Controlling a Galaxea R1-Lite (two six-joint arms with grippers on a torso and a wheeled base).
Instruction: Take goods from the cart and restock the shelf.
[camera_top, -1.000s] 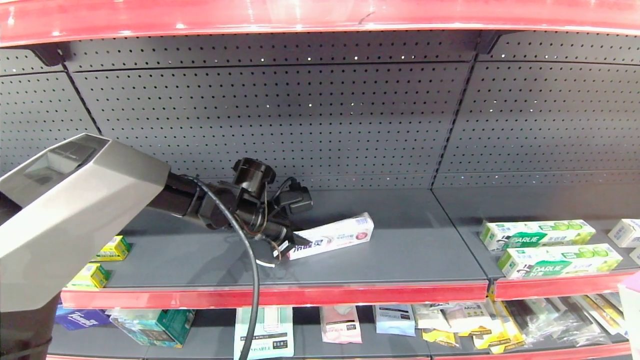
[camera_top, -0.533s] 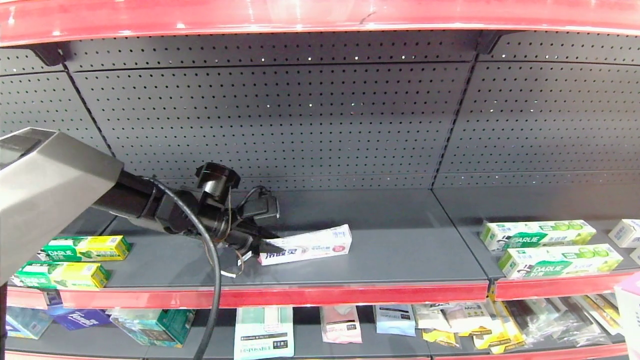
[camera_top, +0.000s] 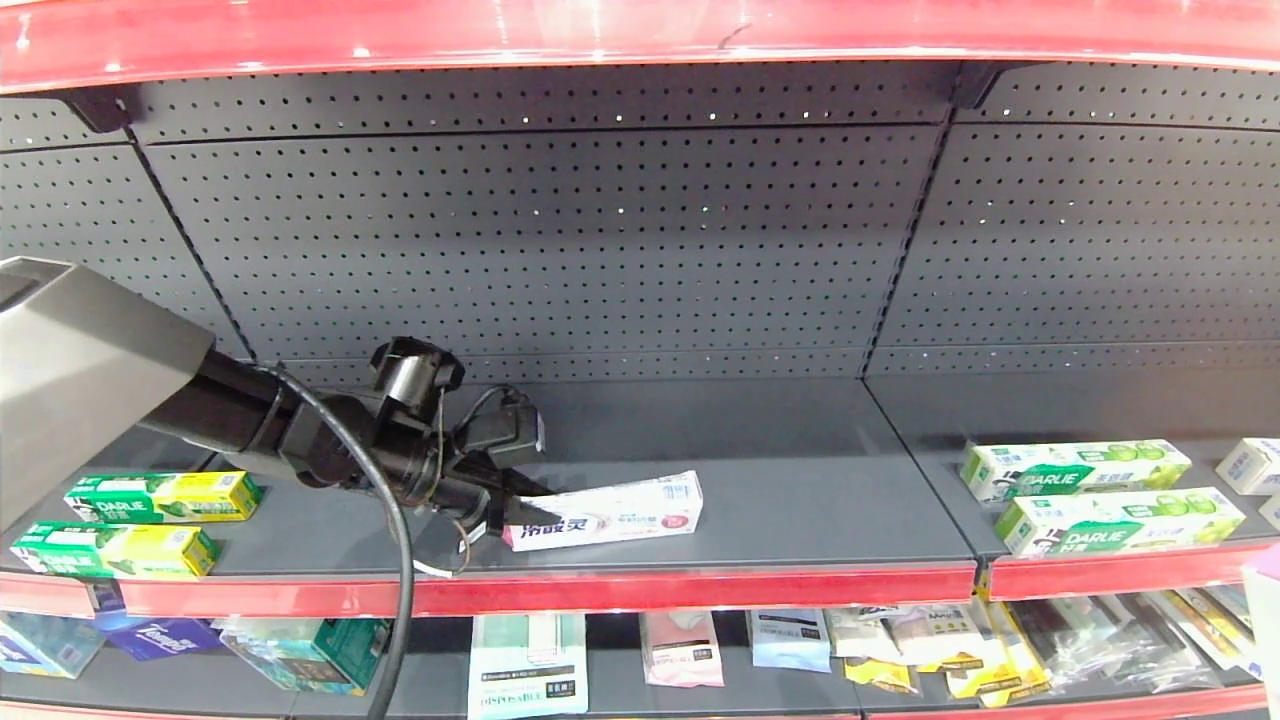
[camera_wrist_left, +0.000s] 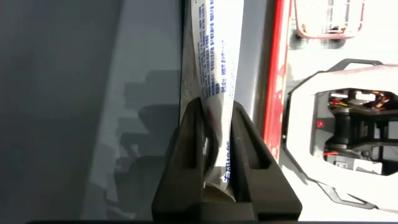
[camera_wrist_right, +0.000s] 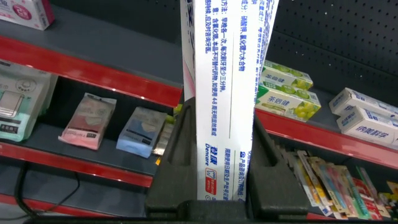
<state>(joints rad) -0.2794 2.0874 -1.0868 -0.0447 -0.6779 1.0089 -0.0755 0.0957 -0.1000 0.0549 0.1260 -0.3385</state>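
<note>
The white toothpaste box (camera_top: 605, 510) now lies lower and farther left on the grey shelf (camera_top: 800, 480), near its front edge. The left gripper (camera_top: 518, 507) still clamps one end, so release looks due. The right gripper (camera_wrist_right: 224, 149) clasps a second toothpaste box (camera_wrist_right: 227, 62).

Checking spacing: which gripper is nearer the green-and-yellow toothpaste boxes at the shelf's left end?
Left. Left gripper is over their shelf, beside the green-and-yellow toothpaste boxes; right gripper hangs out front.
</note>
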